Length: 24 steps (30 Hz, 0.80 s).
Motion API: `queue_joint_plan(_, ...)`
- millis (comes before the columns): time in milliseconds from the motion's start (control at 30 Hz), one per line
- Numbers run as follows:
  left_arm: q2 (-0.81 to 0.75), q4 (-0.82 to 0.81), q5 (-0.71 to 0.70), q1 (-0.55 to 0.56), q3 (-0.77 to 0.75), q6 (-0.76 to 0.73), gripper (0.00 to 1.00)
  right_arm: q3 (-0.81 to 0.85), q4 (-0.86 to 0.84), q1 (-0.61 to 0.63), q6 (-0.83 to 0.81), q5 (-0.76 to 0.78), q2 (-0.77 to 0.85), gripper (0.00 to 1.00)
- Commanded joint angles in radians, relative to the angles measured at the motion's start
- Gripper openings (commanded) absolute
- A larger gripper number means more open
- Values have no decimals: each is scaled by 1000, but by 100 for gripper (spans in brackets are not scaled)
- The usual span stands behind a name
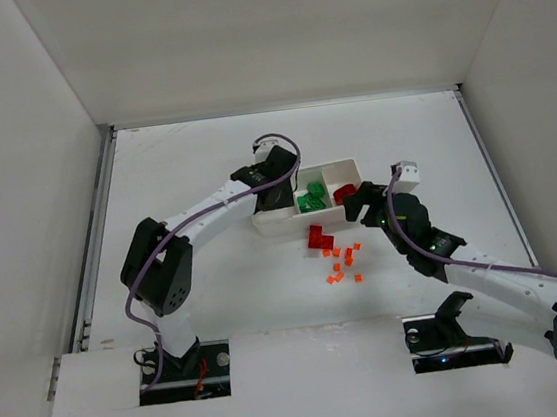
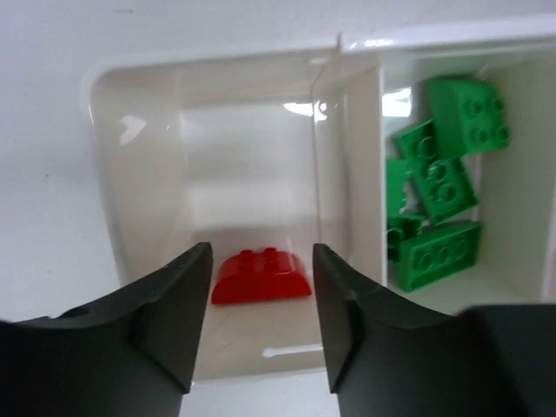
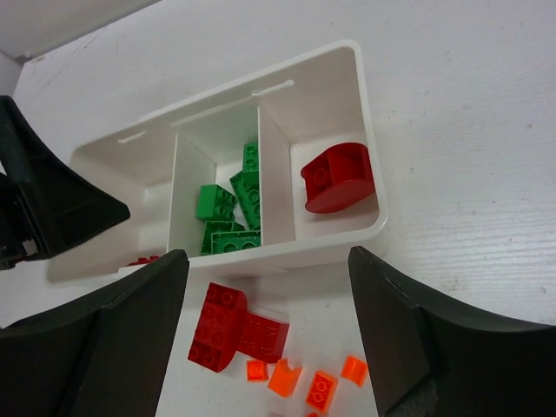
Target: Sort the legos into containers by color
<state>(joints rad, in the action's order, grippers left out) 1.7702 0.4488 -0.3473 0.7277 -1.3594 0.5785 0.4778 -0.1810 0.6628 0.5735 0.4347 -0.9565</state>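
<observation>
Left fingers gape over red brick (green bricks adjacent).

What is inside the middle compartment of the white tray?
Only green bricks, piled loosely. The pile hides part of the tray floor, so anything beneath cannot be seen.

White table with a white tray, red bricks just beside it and scattered orange bits nearby

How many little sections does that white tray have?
3, side by side in the white tray. The left section holds one red brick; the middle section holds green bricks; the right section holds another red brick. None looks hidden.
</observation>
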Motion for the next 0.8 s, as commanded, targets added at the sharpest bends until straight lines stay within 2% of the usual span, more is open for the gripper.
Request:
queue_joint_plan(0,20,143,-15,11,-50,-25,50,15,-54,13,6,-19,-8,81)
queue_joint_plan(233,87,157,155,-3,-76,-37,51,13,-54,14,6,-21,1,81)
queue_joint_plan(600,195,166,165,-6,-99,-34,50,12,-54,14,6,-21,9,82)
queue_joint_plan(767,215,122,101,0,-76,-26,37,10,-55,14,6,-21,12,82)
